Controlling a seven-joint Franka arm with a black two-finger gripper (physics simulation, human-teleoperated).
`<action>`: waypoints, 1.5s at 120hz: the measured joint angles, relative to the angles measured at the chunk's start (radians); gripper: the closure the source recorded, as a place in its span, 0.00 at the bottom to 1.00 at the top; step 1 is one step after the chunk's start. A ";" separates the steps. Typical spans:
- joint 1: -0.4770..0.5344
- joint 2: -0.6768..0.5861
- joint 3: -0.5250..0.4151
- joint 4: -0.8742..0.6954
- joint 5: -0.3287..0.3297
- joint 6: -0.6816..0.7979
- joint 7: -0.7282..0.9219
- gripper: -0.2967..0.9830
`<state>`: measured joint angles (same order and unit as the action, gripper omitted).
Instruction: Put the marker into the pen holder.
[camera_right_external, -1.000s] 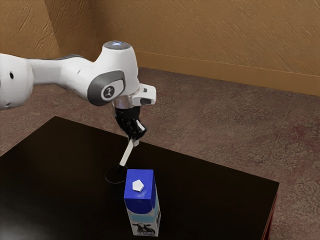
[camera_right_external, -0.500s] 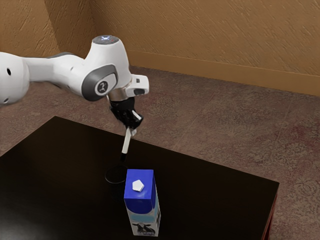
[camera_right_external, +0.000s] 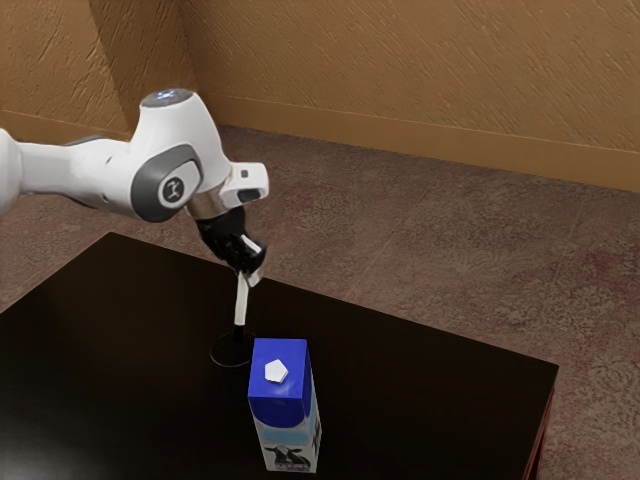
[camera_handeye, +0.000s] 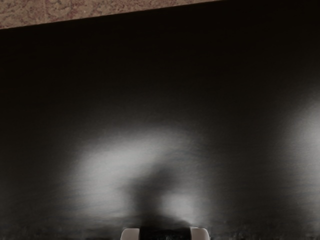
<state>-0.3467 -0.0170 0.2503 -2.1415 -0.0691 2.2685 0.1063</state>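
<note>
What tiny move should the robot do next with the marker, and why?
Probably ease the marker gently down, staying lined up with the pen holder. The gripper holds it nearly upright, dark end down, and in the exterior view that end overlaps the holder's round rim. Its height there is hard to tell, so slow seems best.

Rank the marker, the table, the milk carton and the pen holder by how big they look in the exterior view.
Largest to smallest:
1. Table
2. Milk carton
3. Pen holder, its dark body blending into the table, though its rim loop alone looks broader than the marker
4. Marker, a thin stick
</note>
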 joint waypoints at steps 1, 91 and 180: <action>0.000 0.000 0.000 -0.001 0.000 0.000 0.001 0.78; -0.007 -0.104 0.002 -0.118 -0.017 0.088 0.049 0.77; -0.006 -0.108 0.014 -0.186 -0.112 0.175 0.169 0.77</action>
<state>-0.3531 -0.1252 0.2646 -2.3272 -0.1813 2.4431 0.2751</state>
